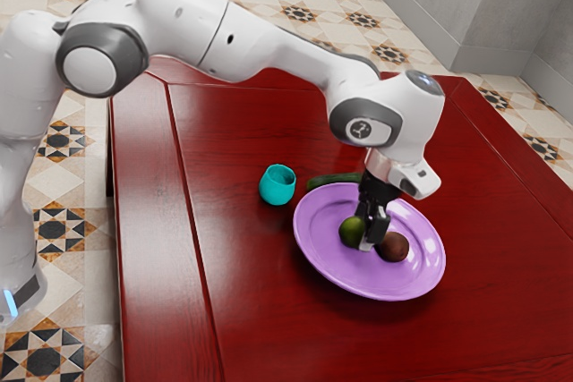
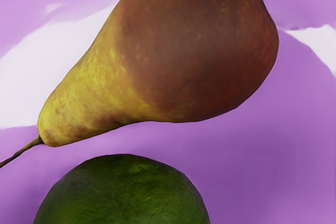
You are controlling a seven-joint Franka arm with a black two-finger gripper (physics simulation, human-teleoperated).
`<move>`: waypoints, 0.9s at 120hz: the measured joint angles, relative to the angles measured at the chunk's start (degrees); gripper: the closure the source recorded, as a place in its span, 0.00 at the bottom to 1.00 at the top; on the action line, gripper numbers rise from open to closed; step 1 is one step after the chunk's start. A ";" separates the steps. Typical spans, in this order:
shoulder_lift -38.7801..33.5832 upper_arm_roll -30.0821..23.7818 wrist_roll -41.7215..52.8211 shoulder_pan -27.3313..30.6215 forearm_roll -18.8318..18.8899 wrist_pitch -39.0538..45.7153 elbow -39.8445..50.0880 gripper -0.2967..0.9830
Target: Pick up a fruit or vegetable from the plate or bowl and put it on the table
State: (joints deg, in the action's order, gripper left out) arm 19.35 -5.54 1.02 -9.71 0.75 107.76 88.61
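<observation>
hanging low over the plate (image 1: 320,267), gripper (image 1: 372,236) was right beside the green fruit (image 1: 351,231), which lay toward its 9-10 o'clock in the exterior view. pear (image 1: 394,247) was on the plate too, toward the gripper's 4 o'clock. couldn't tell if the gripper was spread, pressed together or pinching anything. wrist view had a gap between pear and green fruit; pear lay on its side, long axis slanting past the green fruit, stem (image 2: 20,151) not aimed at it. both looked like fair targets, green fruit probably likelier, being round with no long axis to match. pear close by could've got nudged. drop spot had to be on the table (image 1: 242,310), off the rim, likely toward 7 o'clock, away from cup (image 1: 277,189) and cucumber (image 1: 333,182).
</observation>
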 joint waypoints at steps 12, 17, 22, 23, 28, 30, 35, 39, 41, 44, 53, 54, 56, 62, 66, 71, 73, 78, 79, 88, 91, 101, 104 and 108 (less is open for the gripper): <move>0.44 0.00 -0.02 -0.10 -0.12 0.40 -0.07 0.23; 0.57 0.00 -0.03 -0.12 -0.15 0.53 -0.08 0.23; 0.76 0.00 -0.04 -0.12 -0.17 0.75 -0.06 0.23; 0.80 0.00 -0.04 -0.12 -0.17 0.79 -0.05 0.23; 0.96 0.00 -0.05 -0.12 -0.19 0.97 -0.04 0.24; 1.01 0.00 -0.05 -0.12 -0.19 1.03 -0.03 0.24; 1.09 0.00 -0.06 -0.12 -0.20 1.16 -0.02 0.24; 1.13 0.00 -0.06 -0.12 -0.20 1.25 -0.01 0.24; 1.14 0.00 -0.06 -0.12 -0.20 1.29 0.00 0.24; 1.15 0.00 -0.06 -0.12 -0.21 1.34 0.00 0.24; 1.46 0.00 -0.06 -0.07 -0.21 1.47 0.00 0.25; 1.52 0.00 -0.06 -0.07 -0.21 1.48 0.00 0.25; 1.61 0.00 -0.06 -0.06 -0.21 1.50 0.01 0.25; 1.92 0.00 -0.06 -0.04 -0.24 1.58 0.01 0.25; 2.06 0.00 -0.07 -0.02 -0.25 1.63 0.05 0.26; 2.15 0.00 -0.07 0.02 -0.27 1.72 0.25 0.28; 2.17 0.00 -0.07 0.03 -0.27 1.75 0.30 0.29; 2.21 0.00 -0.08 0.04 -0.28 1.83 0.38 0.31; 2.24 0.00 -0.08 0.04 -0.28 1.85 0.40 0.31; 2.36 0.00 -0.10 0.11 -0.29 1.95 0.57 0.38; 2.38 0.00 -0.10 0.12 -0.29 1.98 0.62 0.42; 2.40 -0.01 -0.18 0.13 -0.16 2.07 0.71 0.50; 2.36 -0.01 -0.21 0.14 -0.09 2.10 0.71 0.51; 2.04 -0.01 -0.27 0.13 0.01 2.10 0.72 0.53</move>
State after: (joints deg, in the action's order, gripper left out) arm 21.39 -5.55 0.75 -9.58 0.76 109.86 89.33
